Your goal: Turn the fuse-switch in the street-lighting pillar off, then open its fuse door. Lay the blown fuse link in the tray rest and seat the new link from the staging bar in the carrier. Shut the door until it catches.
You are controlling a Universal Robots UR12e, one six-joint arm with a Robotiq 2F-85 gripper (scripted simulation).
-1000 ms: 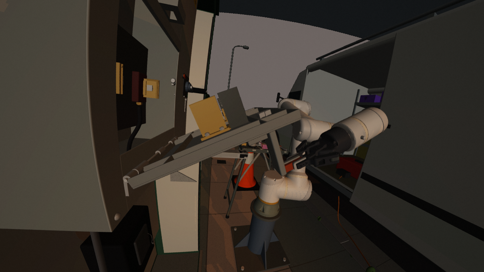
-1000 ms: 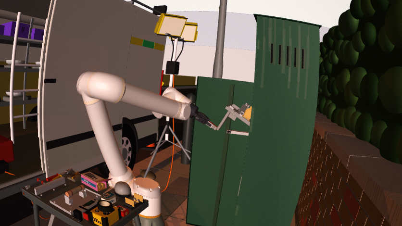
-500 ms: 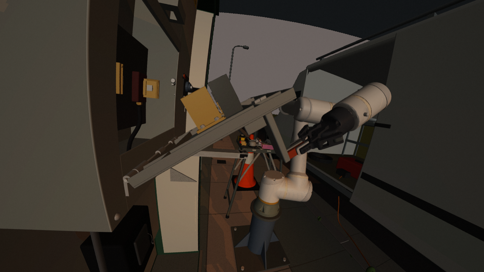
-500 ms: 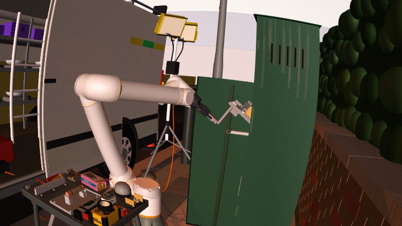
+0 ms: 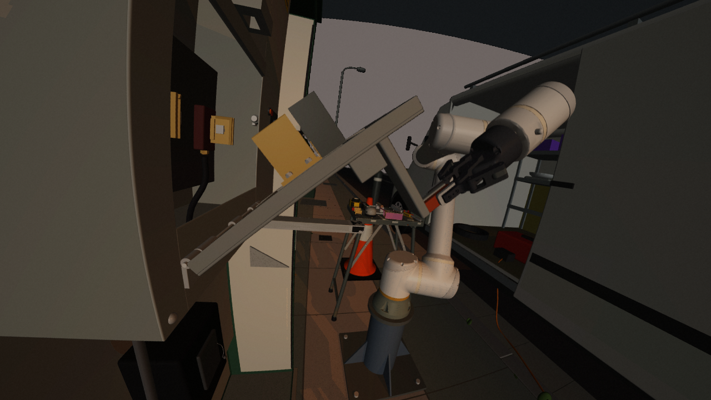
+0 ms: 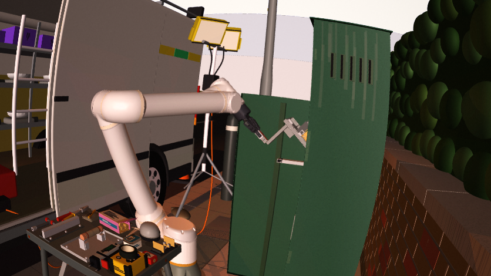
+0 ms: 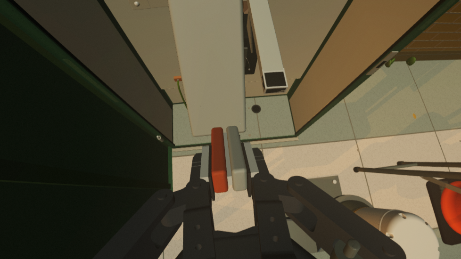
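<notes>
My gripper [image 7: 225, 161] is closed on the pull tab [image 7: 225, 158] of the grey fuse door [image 5: 303, 184], a tab with a red half and a grey half at the door's free end. I hold the door tilted partway between flat and upright, hinged low at the pillar's opening [image 5: 191, 261]. A tan carrier block [image 5: 286, 149] and a grey block sit on the door's inner face. In the second side camera the gripper [image 6: 261, 136] is in front of the green pillar [image 6: 309, 154], holding the door's outer end. Inside the cabinet a dark red part and tan parts [image 5: 221, 130] are mounted on a black panel.
A work table [image 6: 99, 240] by the arm's base carries the tray, a staging bar, a fuse link and tools. A van [image 6: 103, 103] stands behind the arm, a lamp tripod [image 6: 206, 161] and an orange cone [image 5: 362, 249] stand nearby, and a brick wall [image 6: 429, 213] runs on the right.
</notes>
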